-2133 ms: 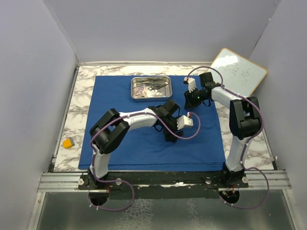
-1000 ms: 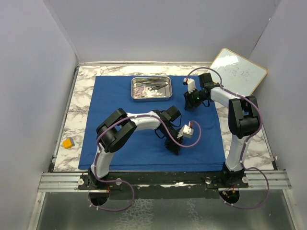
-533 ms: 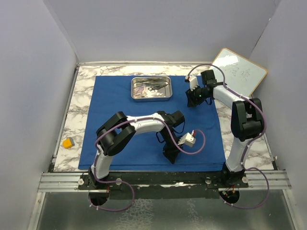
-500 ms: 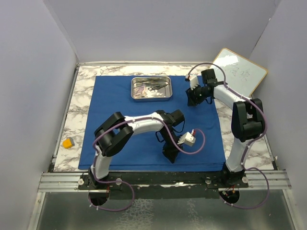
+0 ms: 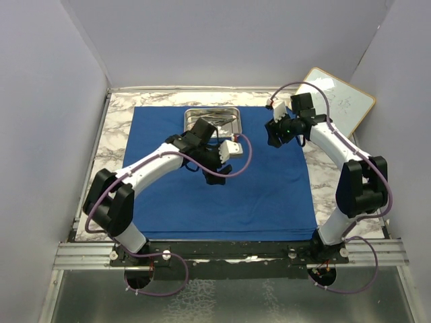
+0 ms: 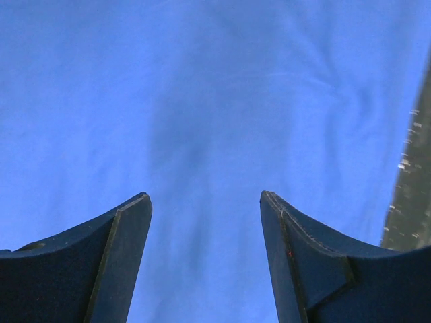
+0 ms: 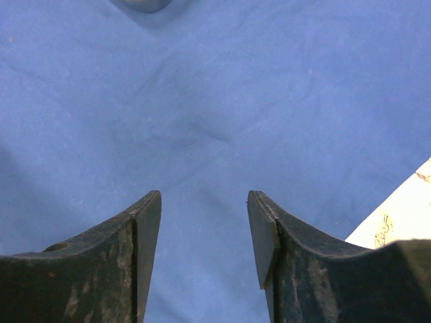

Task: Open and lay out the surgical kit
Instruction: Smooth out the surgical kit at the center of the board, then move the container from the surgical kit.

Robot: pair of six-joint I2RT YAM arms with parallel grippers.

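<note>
Steel tray (image 5: 227, 115) partly behind left arm (image 5: 158, 159)

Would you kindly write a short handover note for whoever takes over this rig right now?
Left gripper: open, empty, over the blue cloth near the steel tray.
Right gripper: open, empty, over the cloth's far right part.
Done: cloth lies spread flat with the tray on its far middle.
To do: the instruments are in the tray, none laid out on the cloth yet.
</note>
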